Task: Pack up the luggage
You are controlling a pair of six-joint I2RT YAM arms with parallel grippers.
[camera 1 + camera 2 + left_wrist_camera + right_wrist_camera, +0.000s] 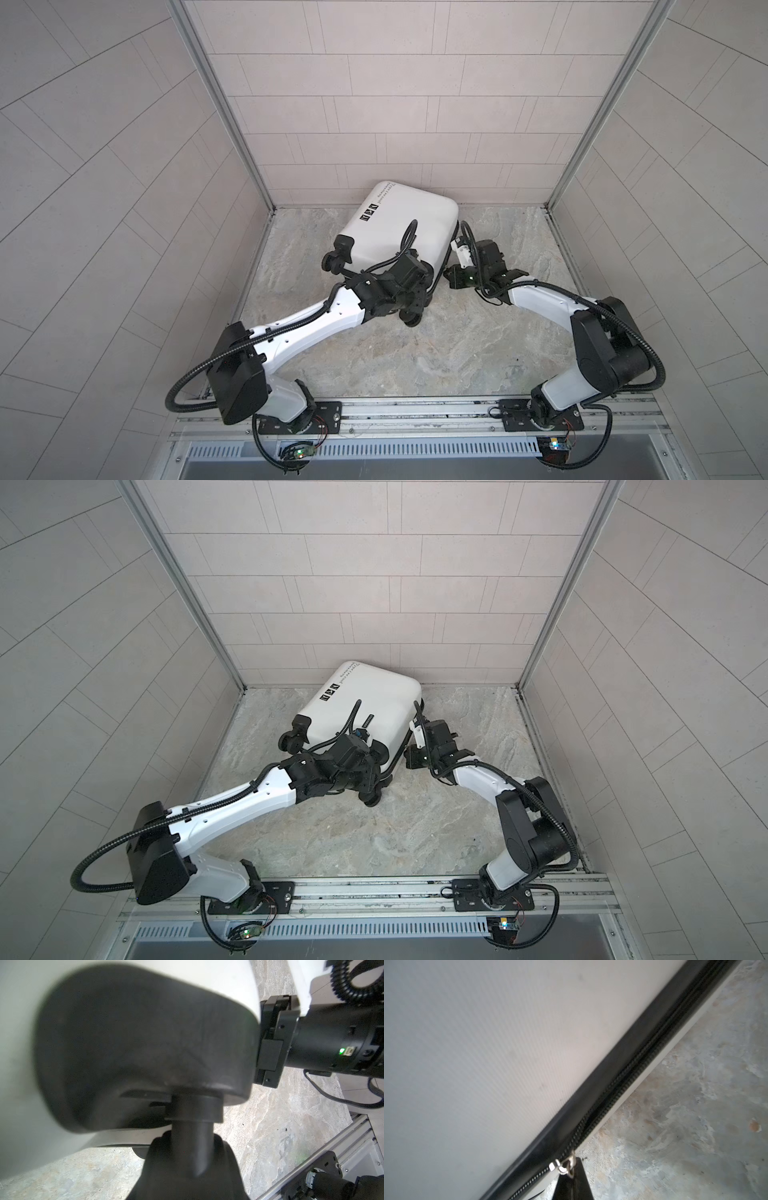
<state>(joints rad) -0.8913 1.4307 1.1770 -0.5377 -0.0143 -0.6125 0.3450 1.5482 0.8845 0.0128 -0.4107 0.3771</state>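
Note:
The luggage (399,224) (365,704), a white hard-shell suitcase with black text and icons, lies flat and shut at the back of the table. My left gripper (409,305) (368,785) is at its near corner, closed around a black wheel. In the left wrist view the wheel's housing (145,1043) and stem (193,1126) fill the picture above my left gripper (191,1169). My right gripper (445,274) (405,757) sits against the case's right side. The right wrist view shows that gripper (572,1185) pinching the silver zipper pull (568,1165) on the black zipper band (633,1070).
Another black wheel (336,259) sticks out at the case's near left corner. The case rests on a marble-patterned tabletop (415,357) boxed in by tiled walls on three sides. A metal rail (415,409) carrying both arm bases runs along the front edge.

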